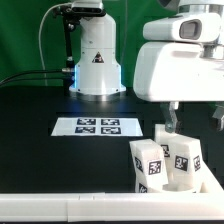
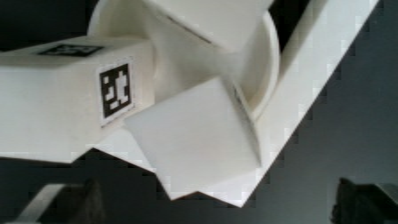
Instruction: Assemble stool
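While the tool (image 1: 170, 118) hovers just above, gripper open and empty, the stool (image 1: 166, 164) sits near the desk's (image 1: 40, 150) front rail, legs seemingly upright in the seat: apparently well advanced.

Stool legs (image 1: 165, 160) smooth matt white plastic, table (image 1: 40, 150) matt blk

I see a black table (image 1: 40, 150) under a green backdrop (image 1: 25, 35) on the far side. The marker board (image 1: 97, 126) lies flat mid-table; a long white rail (image 1: 60, 208) runs along the near edge.
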`<action>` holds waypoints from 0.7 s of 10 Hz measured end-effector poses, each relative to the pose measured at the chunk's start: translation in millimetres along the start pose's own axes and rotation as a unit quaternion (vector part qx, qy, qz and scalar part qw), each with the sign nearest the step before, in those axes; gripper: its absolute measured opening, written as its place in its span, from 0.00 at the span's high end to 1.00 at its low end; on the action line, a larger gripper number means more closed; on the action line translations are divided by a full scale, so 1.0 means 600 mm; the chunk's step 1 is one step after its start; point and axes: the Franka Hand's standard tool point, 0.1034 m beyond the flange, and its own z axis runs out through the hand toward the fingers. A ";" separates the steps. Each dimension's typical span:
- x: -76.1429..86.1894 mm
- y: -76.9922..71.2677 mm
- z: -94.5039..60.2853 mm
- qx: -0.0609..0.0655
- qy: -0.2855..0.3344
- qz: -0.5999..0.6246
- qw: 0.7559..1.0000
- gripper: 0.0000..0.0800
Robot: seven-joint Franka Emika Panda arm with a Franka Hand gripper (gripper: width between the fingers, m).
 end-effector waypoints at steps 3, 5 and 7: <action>0.022 -0.004 0.018 0.002 -0.029 -0.077 0.997 0.19; 0.020 0.004 0.018 -0.002 -0.031 -0.080 0.996 0.19; 0.015 -0.001 0.031 -0.001 -0.037 -0.072 0.997 0.19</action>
